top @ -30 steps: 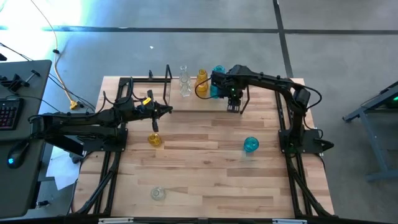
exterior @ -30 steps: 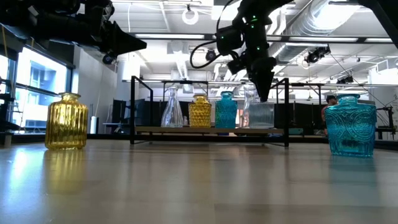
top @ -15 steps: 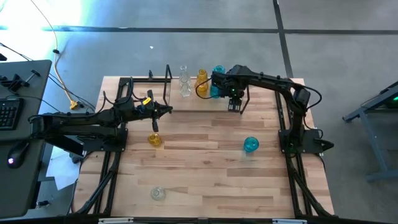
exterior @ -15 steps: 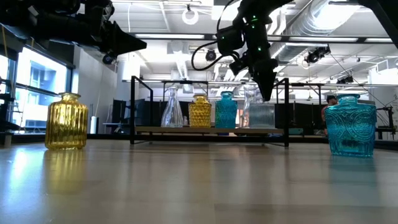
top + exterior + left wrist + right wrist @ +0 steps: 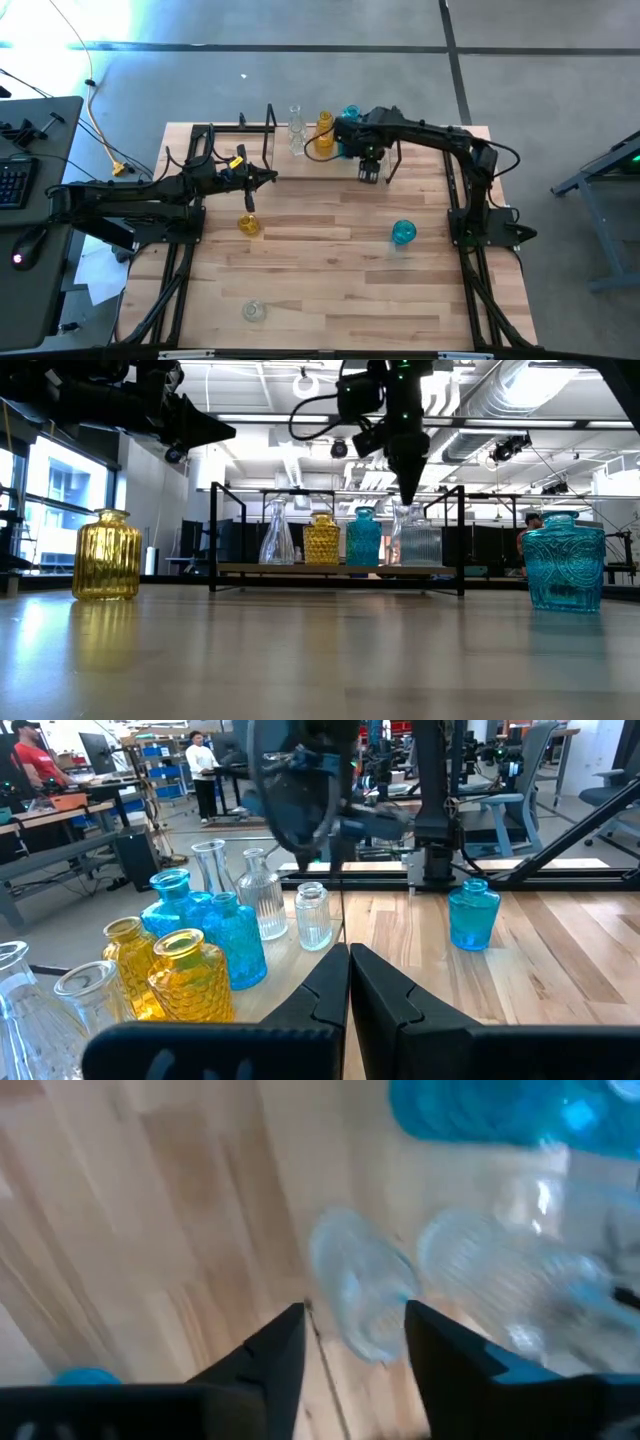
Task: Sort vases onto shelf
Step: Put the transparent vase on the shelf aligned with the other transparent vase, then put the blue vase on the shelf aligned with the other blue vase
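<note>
While several vases (image 5: pixel 363 538) already stand on the shelf (image 5: pixel 335 569) at upper centre, I see my right gripper (image 5: pixel 369 172) above it, fingers apart, empty; amber vase (image 5: pixel 248 225), teal vase (image 5: pixel 403 233), clear vase (image 5: pixel 254 311) remain; left gripper (image 5: pixel 268 177) waits pinched together.

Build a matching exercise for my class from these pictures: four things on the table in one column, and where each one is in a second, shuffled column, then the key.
Things
1. amber vase
2. teal vase
3. clear vase
4. right gripper

Places
A. alone near the table's front edge
B. beside the shelf at the back
C. on the table beside the right arm's base
D. just in front of the left gripper

Pairs: 1-D, 2-C, 3-A, 4-B
</note>
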Motion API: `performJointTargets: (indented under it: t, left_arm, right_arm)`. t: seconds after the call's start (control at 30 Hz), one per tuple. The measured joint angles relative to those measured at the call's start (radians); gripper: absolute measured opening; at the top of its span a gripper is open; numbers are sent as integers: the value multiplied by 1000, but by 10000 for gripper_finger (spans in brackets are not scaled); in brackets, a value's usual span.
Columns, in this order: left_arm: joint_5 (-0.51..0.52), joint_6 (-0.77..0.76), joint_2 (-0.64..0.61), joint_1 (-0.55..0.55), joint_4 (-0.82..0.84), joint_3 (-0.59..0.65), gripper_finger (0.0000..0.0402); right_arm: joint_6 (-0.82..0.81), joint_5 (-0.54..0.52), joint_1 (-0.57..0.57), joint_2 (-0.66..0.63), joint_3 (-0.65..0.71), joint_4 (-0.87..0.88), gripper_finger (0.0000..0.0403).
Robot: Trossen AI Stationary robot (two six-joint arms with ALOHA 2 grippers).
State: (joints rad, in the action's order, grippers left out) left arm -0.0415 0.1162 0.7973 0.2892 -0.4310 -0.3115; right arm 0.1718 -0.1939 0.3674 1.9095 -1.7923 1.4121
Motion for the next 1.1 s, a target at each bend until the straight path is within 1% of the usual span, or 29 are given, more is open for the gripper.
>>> performJointTargets:
  t: [0.17,0.27,0.3,0.33,0.4,0.5,0.67,0.77,0.9,0.97,1.03,1.1]
  left_arm:
    - [0,0,0,0,0,0,5]
    - [0,0,0,0,0,0,5]
    - [0,0,0,0,0,0,5]
    - [0,0,0,0,0,0,5]
    - [0,0,0,0,0,0,5]
    - [0,0,0,0,0,0,5]
    - [0,-1,0,0,0,0,5]
    - [0,-2,0,0,-1,0,5]
    - [0,-1,0,0,0,0,5]
    - [0,-1,0,0,0,0,5]
    - [0,-1,0,0,0,0,5]
    - [0,-1,0,0,7,0,5]
  right_arm:
    - [-22,-8,-47,0,85,-64,71]
    - [-55,-31,-47,0,135,-78,19]
    - [-62,-49,-47,0,148,-89,10]
    - [-67,-67,-46,0,158,-94,6]
    - [-80,-91,-41,0,170,-106,14]
    - [-105,-84,-26,0,182,-127,22]
    - [-112,-92,-5,0,194,-128,22]
    - [-112,-94,-11,0,191,-120,22]
    - [-130,-91,-45,-3,156,-69,22]
    - [-171,-58,-78,-12,125,-19,22]
    - [-241,10,-124,-31,97,23,22]
    - [-331,80,-179,-61,100,27,22]
